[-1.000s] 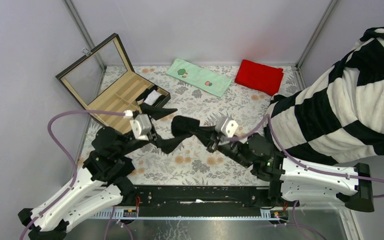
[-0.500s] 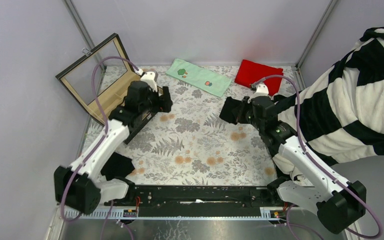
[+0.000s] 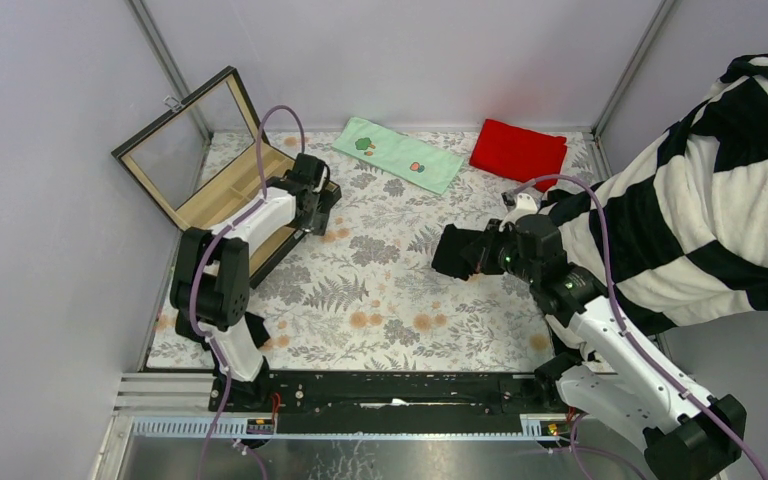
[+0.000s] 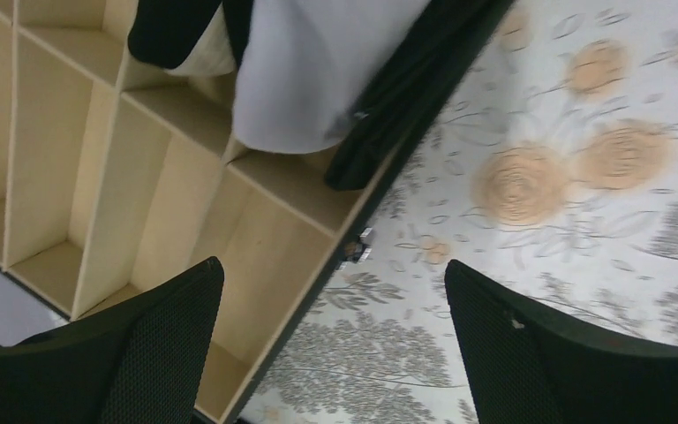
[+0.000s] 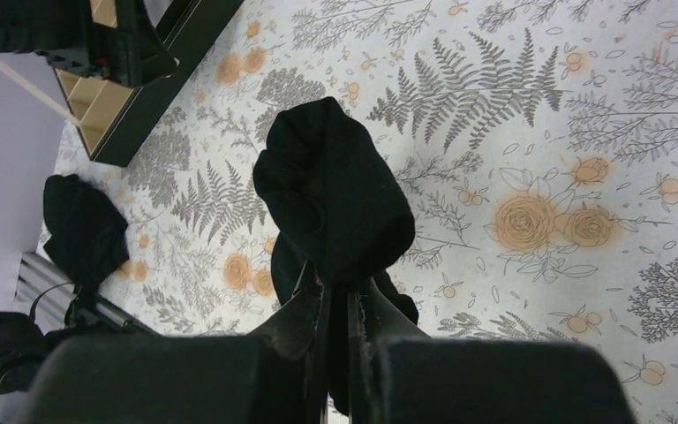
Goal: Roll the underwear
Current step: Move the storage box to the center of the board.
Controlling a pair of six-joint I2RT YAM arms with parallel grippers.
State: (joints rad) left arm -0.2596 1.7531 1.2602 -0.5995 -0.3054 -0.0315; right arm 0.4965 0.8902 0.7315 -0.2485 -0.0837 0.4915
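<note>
Right end effector (image 5: pixel 335 296) clamped on bunched underwear (image 5: pixel 331 203), held clear of worktop (image 3: pixel 380 290) right of the divided box (image 3: pixel 225 190), presumably for carrying; left end effector (image 4: pixel 335 327) gaping, empty, over that box.

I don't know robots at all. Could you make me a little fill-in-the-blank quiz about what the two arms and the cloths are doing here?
1. The right gripper is ___ on a black underwear piece, lifted above the flowered tablecloth.
2. The left gripper hangs over the edge of the wooden box with its jaws ___.
3. At the far edge, next to the green towel, lies a folded ___ cloth.

Missing words: shut; open; red
</note>
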